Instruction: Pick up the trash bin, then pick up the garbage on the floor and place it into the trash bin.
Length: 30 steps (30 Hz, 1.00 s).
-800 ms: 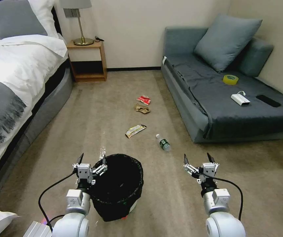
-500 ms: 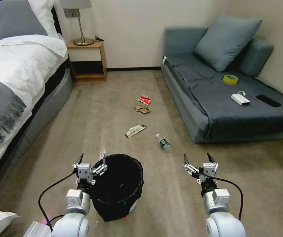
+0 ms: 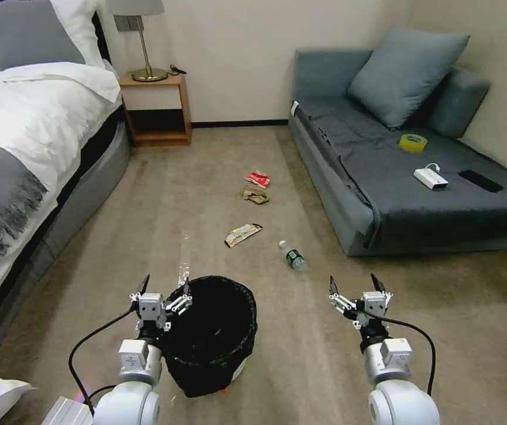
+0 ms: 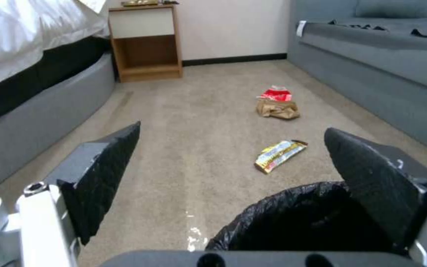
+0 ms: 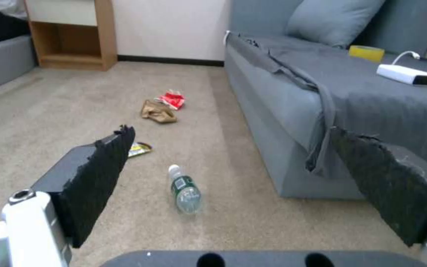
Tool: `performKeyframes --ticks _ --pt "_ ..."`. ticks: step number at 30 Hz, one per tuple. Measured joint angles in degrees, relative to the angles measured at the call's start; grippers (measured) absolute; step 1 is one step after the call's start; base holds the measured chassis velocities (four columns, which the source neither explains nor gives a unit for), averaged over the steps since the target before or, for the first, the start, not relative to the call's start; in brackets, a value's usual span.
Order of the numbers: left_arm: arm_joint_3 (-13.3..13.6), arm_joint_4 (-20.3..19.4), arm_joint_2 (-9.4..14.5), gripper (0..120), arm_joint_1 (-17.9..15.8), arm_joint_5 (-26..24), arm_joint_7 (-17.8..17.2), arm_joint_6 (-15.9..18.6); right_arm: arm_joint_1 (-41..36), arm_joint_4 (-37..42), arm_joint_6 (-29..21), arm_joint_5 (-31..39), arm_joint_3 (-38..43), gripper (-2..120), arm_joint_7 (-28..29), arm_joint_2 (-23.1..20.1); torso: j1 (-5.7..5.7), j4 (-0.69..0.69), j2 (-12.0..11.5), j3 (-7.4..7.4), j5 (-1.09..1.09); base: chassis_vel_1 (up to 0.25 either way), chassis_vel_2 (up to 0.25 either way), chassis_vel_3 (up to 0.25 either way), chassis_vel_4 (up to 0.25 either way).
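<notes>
Nearest the robot, a trash bin lined with a black bag stands on the beige carpet floor. The left tool hovers at the bin's left rim with its fingers spread, one inside the rim line and one outside, gripping nothing. The right tool hangs over bare carpet to the right, well apart from the bin, fingers also spread and empty. Nothing has shifted over the last moments: both arms hold the same pose, so the bin is not yet picked up and the first step seems paused just short of closing on the rim. Farther ahead lies a clear bottle, then a gold-and-white wrapper, then crumpled brown paper just beside a red packet. All four pieces of litter remain on the floor between a bed and a grey sofa.
</notes>
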Motion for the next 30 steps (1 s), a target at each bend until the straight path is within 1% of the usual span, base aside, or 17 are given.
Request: performKeyframes --ticks 10,11,13,14,15,16,17,18,19,20,21,22,24,25,30 --pt "0.3 -0.1 0.1 100 0.0 0.0 -0.5 0.0 0.0 0.0 0.0 0.0 0.0 100 0.0 0.0 0.00 0.00 0.0 0.00 0.00 0.000 0.000 0.000 0.000" --pt "0.9 -0.5 0.3 100 0.0 -0.1 -1.5 0.1 0.0 0.0 0.0 0.0 0.0 100 0.0 0.0 0.00 0.01 0.0 0.00 0.00 0.000 0.000 0.000 0.000" --pt "3.9 -2.0 1.2 100 -0.1 -0.3 -5.2 0.8 -0.9 1.1 -0.3 -0.3 -0.2 100 0.9 0.3 0.00 0.02 0.0 0.00 0.01 0.000 0.000 0.000 0.000" --pt "3.9 -2.0 1.2 100 -0.1 -0.3 -5.2 0.8 -0.9 1.1 -0.3 -0.3 -0.2 100 0.9 0.3 0.00 0.02 0.0 0.00 0.01 0.000 0.000 0.000 0.000" --pt "5.3 -2.8 1.6 100 -0.1 -0.4 -7.0 1.1 -2.3 2.5 -0.7 -0.8 -0.5 100 1.8 0.8 0.00 0.01 0.0 0.00 0.01 0.000 0.000 0.000 0.000" --pt "6.9 -3.6 2.1 100 -0.2 -0.6 -9.1 1.6 -3.9 4.1 -1.2 -1.5 -1.0 100 3.1 1.4 0.00 0.00 0.0 0.00 0.00 0.000 0.000 0.000 0.000" --pt "9.3 -4.9 2.8 100 -0.3 -0.7 -12.2 2.2 -6.9 7.2 -2.2 -2.6 -1.7 100 5.4 2.5 0.00 -0.01 0.0 0.00 0.01 0.000 0.000 0.000 0.000" --pt "10.9 -5.7 3.3 100 -0.4 -0.9 -14.4 2.5 -9.0 9.4 -2.9 -3.5 -2.2 100 7.0 3.2 0.00 0.00 0.0 0.00 -0.01 0.000 0.000 0.000 0.000" --pt "10.9 -5.7 3.3 100 -0.4 -0.9 -14.4 2.5 -9.0 9.4 -2.9 -3.5 -2.2 100 7.0 3.2 0.00 0.00 0.0 0.00 -0.01 0.000 0.000 0.000 0.000" --pt "12.8 -6.7 3.9 100 -0.4 -1.0 -16.9 3.0 -11.4 12.0 -3.7 -4.4 -2.9 100 9.0 4.1 0.00 -0.01 0.0 0.00 0.00 0.000 0.000 0.000 0.000" --pt "14.0 -7.4 4.2 100 -0.5 -1.1 -18.3 3.2 -13.6 14.2 -4.4 -5.2 -3.4 100 10.6 4.9 0.00 -0.01 0.0 0.00 0.00 0.000 0.000 0.000 0.000" --pt "14.0 -7.4 4.2 100 -0.5 -1.1 -18.3 3.2 -13.6 14.2 -4.4 -5.2 -3.4 100 10.6 4.9 0.00 -0.01 0.0 0.00 0.00 0.000 0.000 0.000 0.000" --pt "14.8 -7.8 4.4 100 -0.5 -1.2 -19.5 3.5 -16.8 17.5 -5.5 -6.5 -4.2 100 13.2 6.1 0.00 -0.02 0.0 -0.01 -0.03 0.000 0.000 0.000 0.000" --pt "14.9 -7.8 4.5 100 -0.5 -1.2 -19.6 3.5 -17.1 17.9 -5.6 -6.7 -4.3 100 13.5 6.2 0.00 -0.01 0.0 0.00 0.00 0.000 0.000 0.000 0.000" --pt "14.9 -8.1 4.6 100 -0.5 -1.6 -20.0 4.0 -17.3 18.1 -5.7 -6.7 -4.3 100 13.6 6.2 0.00 0.00 0.0 0.00 0.00 0.000 0.000 0.000 0.000"
